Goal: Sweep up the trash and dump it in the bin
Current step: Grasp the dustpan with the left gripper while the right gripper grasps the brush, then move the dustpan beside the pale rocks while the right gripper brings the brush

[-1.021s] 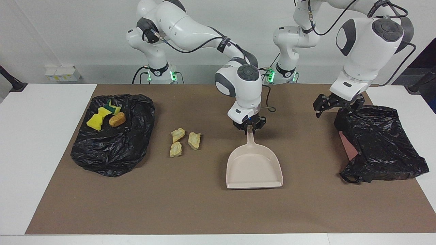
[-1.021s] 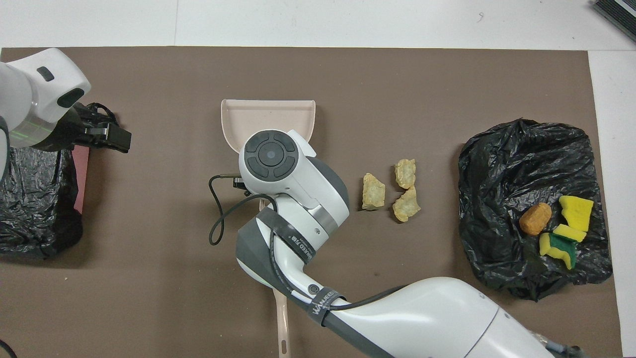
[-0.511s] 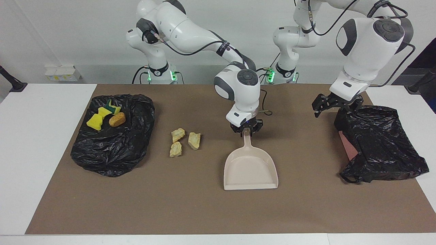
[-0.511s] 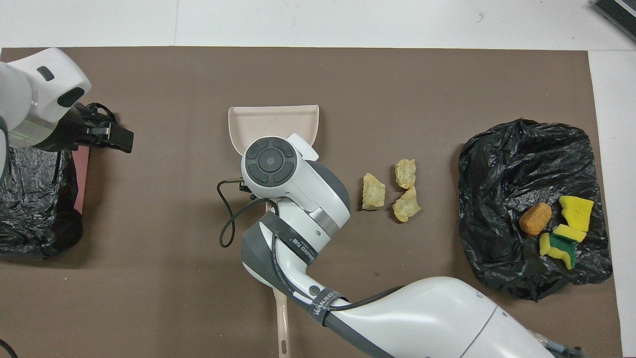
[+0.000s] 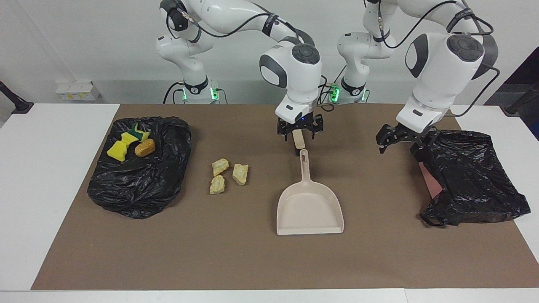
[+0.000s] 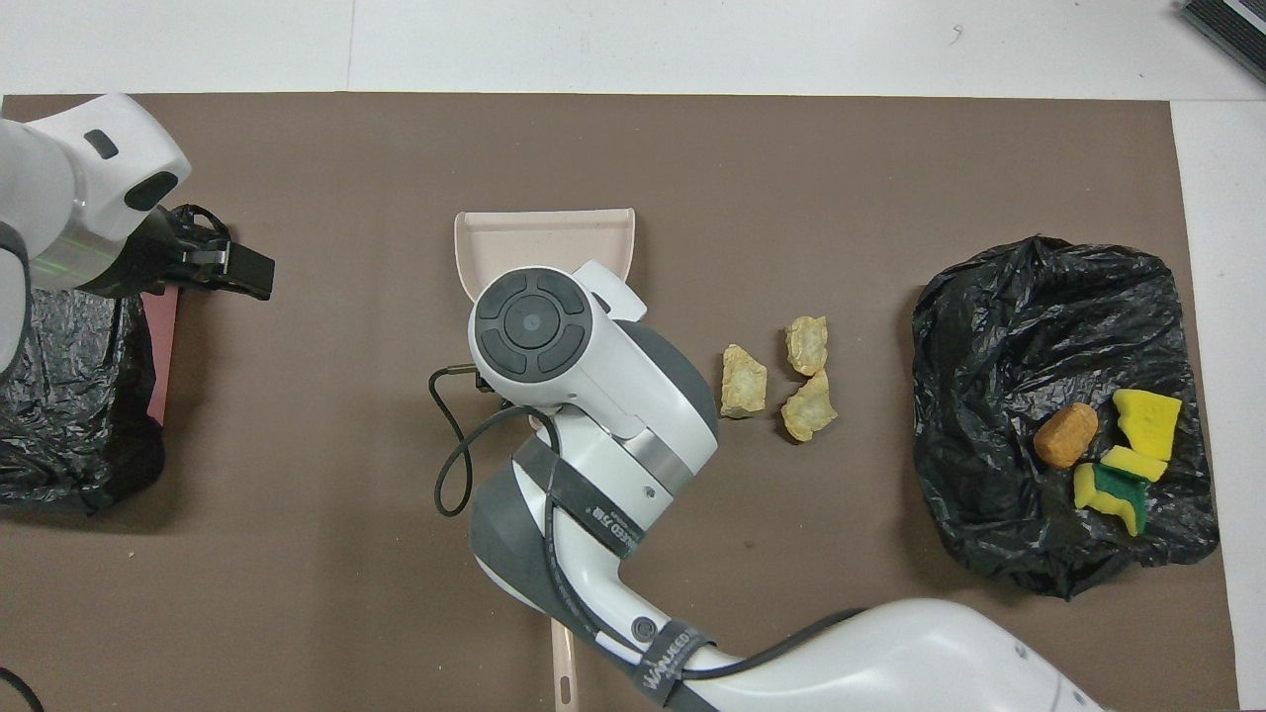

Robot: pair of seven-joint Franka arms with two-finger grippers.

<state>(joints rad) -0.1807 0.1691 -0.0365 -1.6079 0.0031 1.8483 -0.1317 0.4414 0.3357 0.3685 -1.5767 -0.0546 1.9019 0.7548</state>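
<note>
Trash nearest the robots is a cluster of bright yellow sponge bits (image 5: 122, 145), one with a green face, and a brown oval lump (image 5: 145, 147) just beside them. All rest on a crumpled black plastic bag (image 5: 139, 185) toward the right arm's end of the white tabletop (image 5: 42, 189). A slim beige handle (image 6: 564, 663) with a slot in its end lies on the brown mat (image 5: 252, 261) close to the robots, mostly hidden under the right arm. The right pincer (image 5: 300, 136) hangs over the tip of the dustpan's handle, fingers apart and clear of it; a beige strip shows between them, and whether it is touched cannot be told. The left pincer (image 5: 400, 141) hovers with its fingers spread and nothing between them, at the near edge of a second black bag (image 5: 471, 176) draped over a pink box (image 5: 427, 181) toward the left arm's end. A little farther out, three pale yellow-beige crumbly chunks (image 5: 227, 174) sit close together on the mat, between the first bag and the dustpan. The beige plastic dustpan (image 5: 309, 208) lies flat on the mat, handle toward the robots, its open mouth farthest out.
</note>
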